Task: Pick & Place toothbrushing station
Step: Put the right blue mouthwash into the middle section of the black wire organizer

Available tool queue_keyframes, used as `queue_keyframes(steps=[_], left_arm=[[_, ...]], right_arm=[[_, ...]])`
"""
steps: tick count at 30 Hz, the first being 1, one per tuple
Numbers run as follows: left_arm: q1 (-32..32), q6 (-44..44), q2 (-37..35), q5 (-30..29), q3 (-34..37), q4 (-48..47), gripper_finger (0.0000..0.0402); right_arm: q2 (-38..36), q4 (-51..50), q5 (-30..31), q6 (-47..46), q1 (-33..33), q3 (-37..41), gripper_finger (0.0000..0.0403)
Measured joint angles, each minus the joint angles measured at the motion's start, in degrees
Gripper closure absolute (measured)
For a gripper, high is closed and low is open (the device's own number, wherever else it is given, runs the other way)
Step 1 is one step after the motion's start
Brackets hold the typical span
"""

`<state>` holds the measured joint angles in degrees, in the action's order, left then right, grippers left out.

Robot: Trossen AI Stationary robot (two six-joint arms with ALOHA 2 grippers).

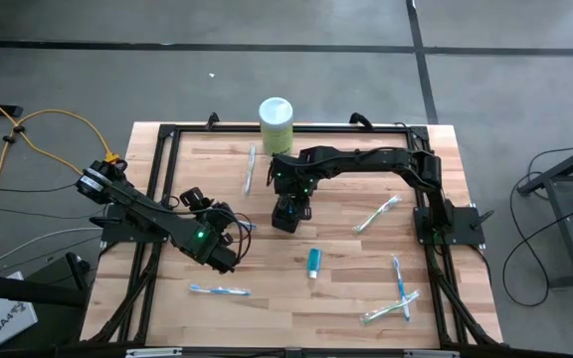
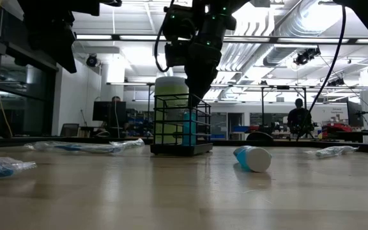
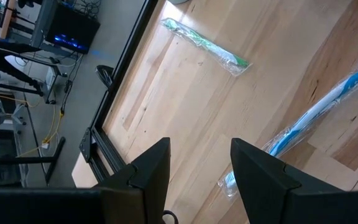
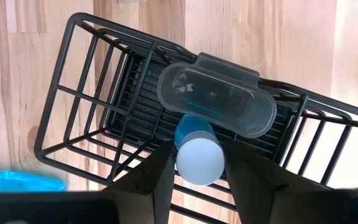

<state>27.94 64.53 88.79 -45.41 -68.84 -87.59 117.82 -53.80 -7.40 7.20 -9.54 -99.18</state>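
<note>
Right wrist view: your right gripper [image 4: 199, 163] has its fingers clamped on a white-capped teal tube [image 4: 197, 152], upright, directly above the black wire-mesh holder [image 4: 92, 93] mid-table. Left gripper [image 3: 199, 163] waits, fingers apart.

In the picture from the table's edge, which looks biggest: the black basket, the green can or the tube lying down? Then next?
1. Basket, though it's nearer than the can.
2. Can, partly hidden behind the basket.
3. Lying tube, smallest, though nearest.

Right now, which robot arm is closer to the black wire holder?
The right. Its fingers hang right over the holder, closed on a teal tube inside it. The left gripper sits off to the side, open and empty.
</note>
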Motion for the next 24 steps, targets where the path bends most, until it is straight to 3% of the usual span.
queue_keyframes(steps=[24], left_arm=[[0.0,0.0,0.0,0.6,0.0,0.0,0.0242]], right_arm=[[-1.5,-0.2,2.6,0.6,0.1,-0.7,0.0273]])
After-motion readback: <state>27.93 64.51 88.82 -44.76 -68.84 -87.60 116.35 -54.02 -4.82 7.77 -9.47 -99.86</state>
